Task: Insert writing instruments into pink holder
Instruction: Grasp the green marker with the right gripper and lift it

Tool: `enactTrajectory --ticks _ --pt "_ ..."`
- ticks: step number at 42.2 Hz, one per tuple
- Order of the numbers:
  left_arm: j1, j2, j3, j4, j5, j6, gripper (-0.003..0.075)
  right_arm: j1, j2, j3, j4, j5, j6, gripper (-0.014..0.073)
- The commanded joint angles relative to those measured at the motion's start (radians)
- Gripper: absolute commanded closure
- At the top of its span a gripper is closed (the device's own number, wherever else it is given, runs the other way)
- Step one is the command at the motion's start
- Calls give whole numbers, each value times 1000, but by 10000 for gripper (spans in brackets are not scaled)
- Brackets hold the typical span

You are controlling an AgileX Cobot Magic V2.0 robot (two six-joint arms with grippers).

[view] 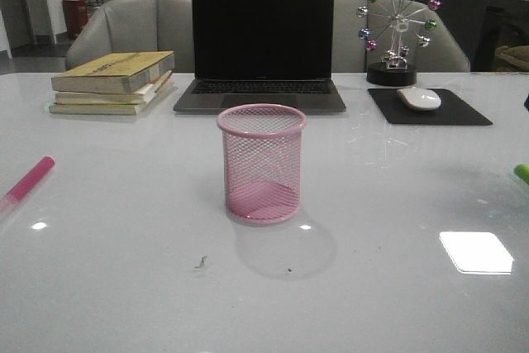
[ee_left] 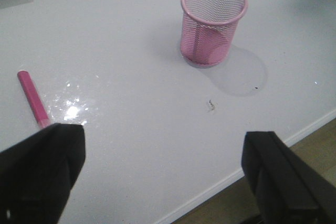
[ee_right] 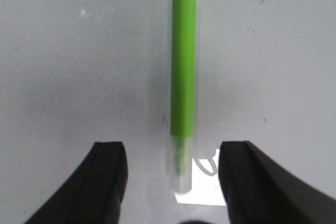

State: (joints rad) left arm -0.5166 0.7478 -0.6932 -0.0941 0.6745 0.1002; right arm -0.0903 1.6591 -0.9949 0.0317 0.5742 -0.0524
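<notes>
Where the bench (view: pixel 124 287) lies nearest the robot, two small dark specks are seen on its pale glossy surface, just in front of the pink holder (view: pixel 261 163). On the left side, the left gripper (ee_left: pixel 163 174) is held above the bench with its jaws spread wide and nothing between them; the pink marker (ee_left: pixel 32 98) lies flat on the bench beyond one jaw, well apart from the holder. On the right side, the right gripper (ee_right: pixel 170 174) is poised over the green marker (ee_right: pixel 184 85), its jaws spread to either side of the marker's clear end without touching it; the marker lies flat, with a small white slip beside that end. The holder is seen standing upright near the middle of the bench, empty, between the two markers. Farther back, a closed-screen-dark laptop (view: pixel 260 43) is set directly behind the holder, a stack of books (view: pixel 111 82) to its left, and a white mouse (view: pixel 419 98) on a black mouse pad (view: pixel 459 113) to its right, with a ferris-wheel ornament (view: pixel 397 31) behind the pad.
</notes>
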Motion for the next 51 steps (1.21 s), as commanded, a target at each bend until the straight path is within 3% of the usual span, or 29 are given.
enactTrajectory --ticks 1,31,35,44,51 --pt "-19 -1 -30 -12 -75 1 67 -5 37 -99 -41 -11 -12 97" --pt "-19 -1 -30 -12 -75 1 67 -5 337 -461 -25 187 -11 99" --pt "-19 -1 -30 -12 -75 1 67 -5 341 -473 -25 210 -11 168" --pt "-19 -1 -30 -12 -73 1 67 -5 341 -488 -23 230 -11 421" --pt "-19 -1 -30 -12 -73 1 67 -5 323 -491 -1 232 -11 442"
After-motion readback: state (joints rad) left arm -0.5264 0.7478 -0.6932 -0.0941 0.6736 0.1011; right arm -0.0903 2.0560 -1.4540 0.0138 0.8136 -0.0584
